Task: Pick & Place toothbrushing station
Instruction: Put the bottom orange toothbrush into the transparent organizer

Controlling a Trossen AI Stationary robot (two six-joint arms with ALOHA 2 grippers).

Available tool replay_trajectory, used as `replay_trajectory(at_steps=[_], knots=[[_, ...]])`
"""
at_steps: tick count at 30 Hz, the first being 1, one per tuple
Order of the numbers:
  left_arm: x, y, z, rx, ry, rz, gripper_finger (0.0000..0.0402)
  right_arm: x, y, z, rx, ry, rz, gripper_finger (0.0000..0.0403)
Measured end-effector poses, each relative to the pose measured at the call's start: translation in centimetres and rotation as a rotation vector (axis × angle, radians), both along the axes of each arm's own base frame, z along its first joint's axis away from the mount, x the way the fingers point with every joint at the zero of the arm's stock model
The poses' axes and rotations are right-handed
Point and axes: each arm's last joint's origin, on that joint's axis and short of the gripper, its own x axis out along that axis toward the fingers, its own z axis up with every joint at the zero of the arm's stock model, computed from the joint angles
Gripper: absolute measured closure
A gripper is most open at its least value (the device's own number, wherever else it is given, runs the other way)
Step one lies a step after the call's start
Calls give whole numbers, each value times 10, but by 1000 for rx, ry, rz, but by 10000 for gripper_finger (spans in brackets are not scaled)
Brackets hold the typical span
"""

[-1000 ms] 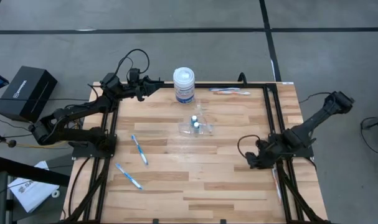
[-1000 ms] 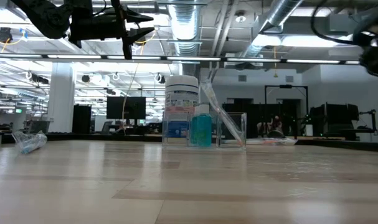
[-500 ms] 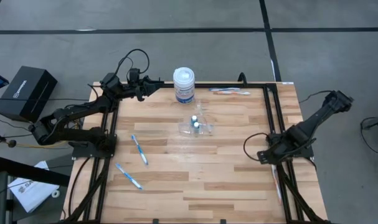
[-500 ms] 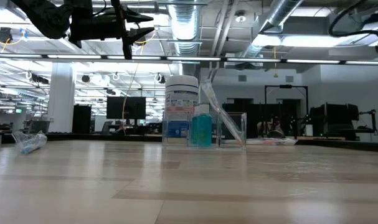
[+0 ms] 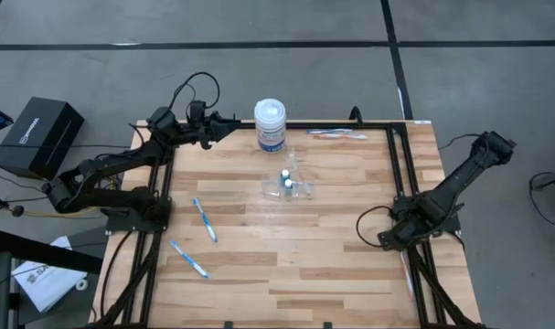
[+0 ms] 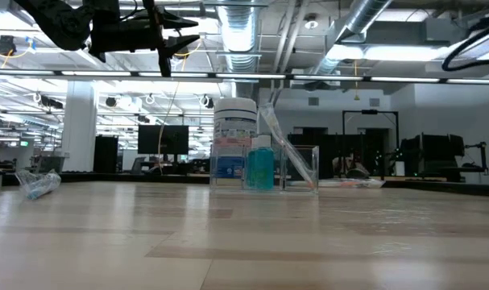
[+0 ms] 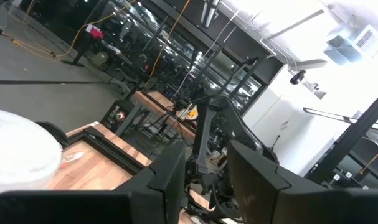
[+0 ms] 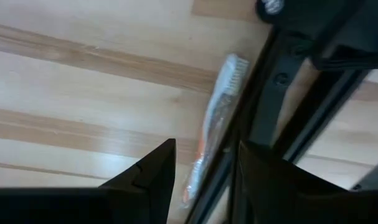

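A pale butcher-block surface [image 5: 286, 238] is standing on a grey concrete floor, with an open workshop hall behind it. Near its far middle the see-through plastic holder [image 5: 289, 186] is sitting upright, two tiny teal bottles [image 5: 285, 179] inside it, just in front of a white jar with a blue label [image 5: 270, 125]. Two blue-and-white toothbrushes [image 5: 205, 220] [image 5: 188, 259] are lying flat near the left edge. A wrapped toothbrush [image 8: 208, 130] is lying beside the frame rail at the right edge, and the right gripper [image 8: 201, 171] is hovering over it with its fingers parted, holding nothing. The left gripper [image 5: 229, 120] is waiting at the far left corner, fingers apart and empty. The brushes are likely light, stiff and thin, lying flush with the wood; a pinch across mid-handle is advisable. Their wrapping may be slippery. The holder looks light and brittle, best gripped by one wall.
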Motion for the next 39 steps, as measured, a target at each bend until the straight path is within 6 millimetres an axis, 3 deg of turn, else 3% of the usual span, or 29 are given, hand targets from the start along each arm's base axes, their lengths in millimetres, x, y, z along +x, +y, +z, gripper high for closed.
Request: replay_trajectory(at_steps=[12,31,35,39], knots=[[0,-1,0,7,7,-39,286,3,5,-46,81,-6,3,240],[0,-2,0,11,12,-65,286,-4,1,-67,165,31,3,245],[0,-2,0,7,11,-66,286,-7,-1,-71,165,49,-3,286],[0,-2,0,6,13,-77,286,-5,-2,-71,168,34,-5,378]])
